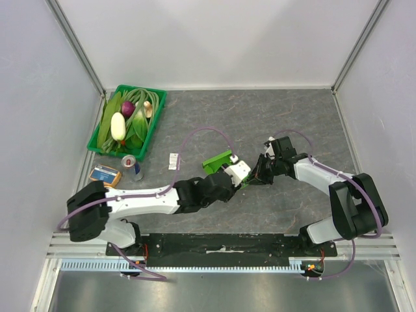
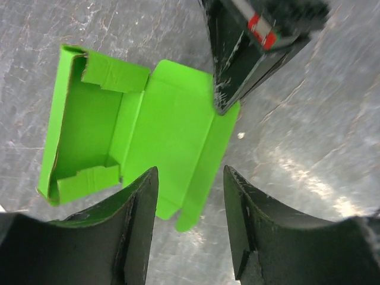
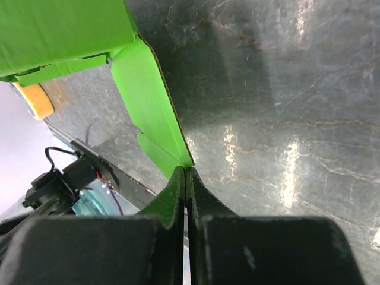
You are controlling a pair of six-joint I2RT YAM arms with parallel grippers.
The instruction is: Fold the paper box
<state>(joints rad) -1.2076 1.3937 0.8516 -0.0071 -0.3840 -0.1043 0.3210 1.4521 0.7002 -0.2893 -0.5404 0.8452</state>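
Right wrist | paper box (image 3: 148, 101) edge seemingly pinched by right end effector (image 3: 186, 177)

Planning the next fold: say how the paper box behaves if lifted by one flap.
The paper box is thin creased card, likely light and floppy at its folds. Pinched only at a flap edge by the right gripper, it may swivel.

Bright, even overhead light fills my workspace. White glare streaks the grey mottled surface (image 3: 291, 160) in both wrist views; the lime-green card paper box (image 2: 172, 124) shows vivid. My left tool (image 2: 190, 178) looms close and soft-edged; my right tool (image 2: 221, 105) blurs toward the frame's top.
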